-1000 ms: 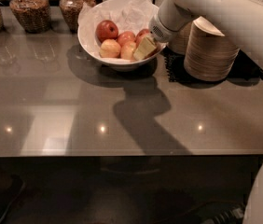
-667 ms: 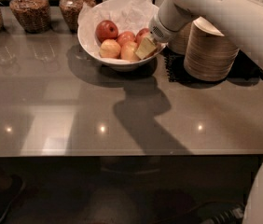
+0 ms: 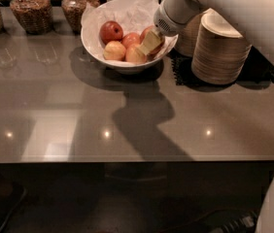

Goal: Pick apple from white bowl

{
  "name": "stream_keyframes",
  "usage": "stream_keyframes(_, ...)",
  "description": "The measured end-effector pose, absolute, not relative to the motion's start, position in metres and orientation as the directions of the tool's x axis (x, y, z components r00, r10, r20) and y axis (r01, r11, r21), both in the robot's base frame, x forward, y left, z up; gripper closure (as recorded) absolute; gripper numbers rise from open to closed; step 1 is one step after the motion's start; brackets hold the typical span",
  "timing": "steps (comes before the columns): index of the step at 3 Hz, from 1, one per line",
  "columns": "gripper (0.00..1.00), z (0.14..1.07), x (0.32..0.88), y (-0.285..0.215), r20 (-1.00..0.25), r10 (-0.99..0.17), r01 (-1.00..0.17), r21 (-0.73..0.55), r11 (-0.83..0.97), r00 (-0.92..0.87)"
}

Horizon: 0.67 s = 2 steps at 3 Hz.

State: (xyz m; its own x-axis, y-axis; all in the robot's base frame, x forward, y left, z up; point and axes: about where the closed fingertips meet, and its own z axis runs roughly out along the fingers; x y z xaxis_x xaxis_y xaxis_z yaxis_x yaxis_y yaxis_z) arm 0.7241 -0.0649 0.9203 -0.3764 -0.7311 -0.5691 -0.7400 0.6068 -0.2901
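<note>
- Gripper [image 3: 150, 42] upper centre, down inside bowl [image 3: 91, 45], against apple [image 3: 147, 31].
- I cannot tell whether it grips or stands open.

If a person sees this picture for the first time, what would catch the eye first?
The large white arm reaches in from the upper right, its tool down in the right side of the white bowl at the back of the grey table. Next come the dark red apple at the bowl's left and the stack of disposable bowls to its right.
</note>
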Motion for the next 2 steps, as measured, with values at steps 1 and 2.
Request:
stream_keyframes(1,1.0,0.94,0.725,-0.06,-0.585,-0.739,-0.744,-0.318,0.588,-0.334)
stream_keyframes(2,1.0,0.967,0.725,-0.058,-0.639,-0.721,-0.751,-0.331,0.571,-0.267)
